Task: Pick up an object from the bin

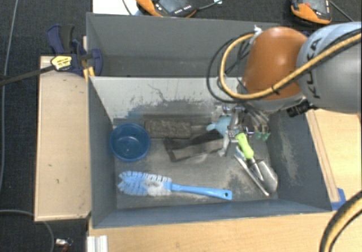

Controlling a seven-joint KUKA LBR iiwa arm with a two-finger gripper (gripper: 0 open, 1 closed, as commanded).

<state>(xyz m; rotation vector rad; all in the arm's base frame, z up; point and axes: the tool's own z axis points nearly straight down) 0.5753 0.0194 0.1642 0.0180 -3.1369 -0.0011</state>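
1. The black flat piece is lying just beside the claw, on its view-left side. A green-handled metal tool is lying just beside it on the other side, nearer the camera. I cannot tell which of the two it is going for.
2. The claw is hanging low inside the bin. Whether it is apart or together I cannot tell, and nothing is showing clamped in it.
3. Judging by this, all things are lying on the floor, so gripping and lifting are left.
4. Counting outward from the claw:
   - one black piece
   - one green-handled tool
   - one small pale-blue bit, touching the claw
   - one dark grey block, beyond the black piece
   - one blue brush, well apart by the near wall
   - one blue bowl, farthest off
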